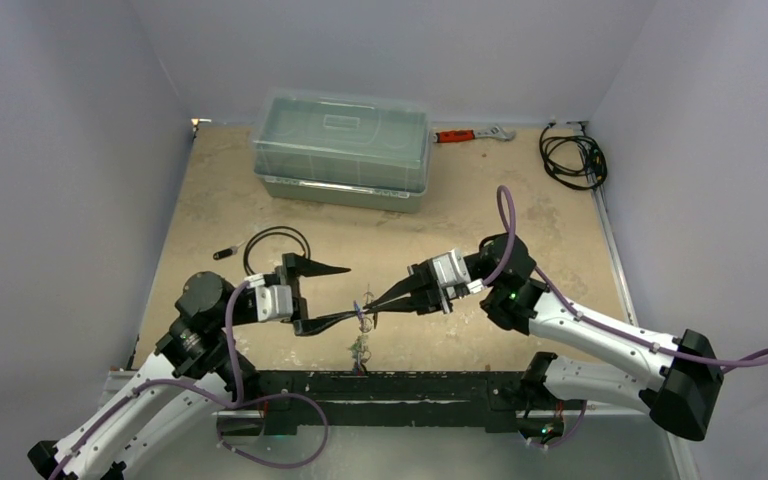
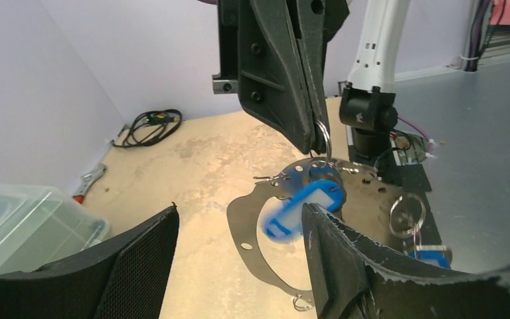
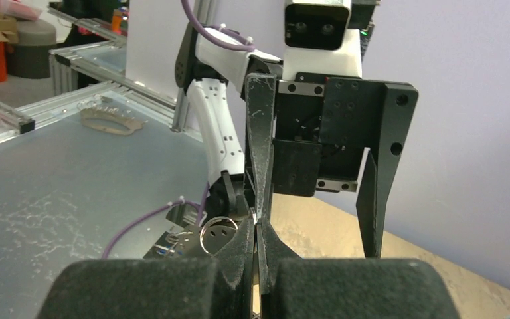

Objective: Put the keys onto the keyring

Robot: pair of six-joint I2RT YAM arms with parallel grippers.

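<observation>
Keyring (image 2: 239, 222) sits just below the right tool's (image 2: 313, 143) pinched tips.

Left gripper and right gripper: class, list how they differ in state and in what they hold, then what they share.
The left gripper is open, jaws wide; the right gripper is shut. The left gripper holds nothing; the right gripper pinches a small metal ring. Both are black, two-fingered, pointing at each other.

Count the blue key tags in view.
2. One blue tag, blurred, is in front of the keyring beside the left fingers. The other is farther right, below a loose split ring. More may be hidden.
</observation>
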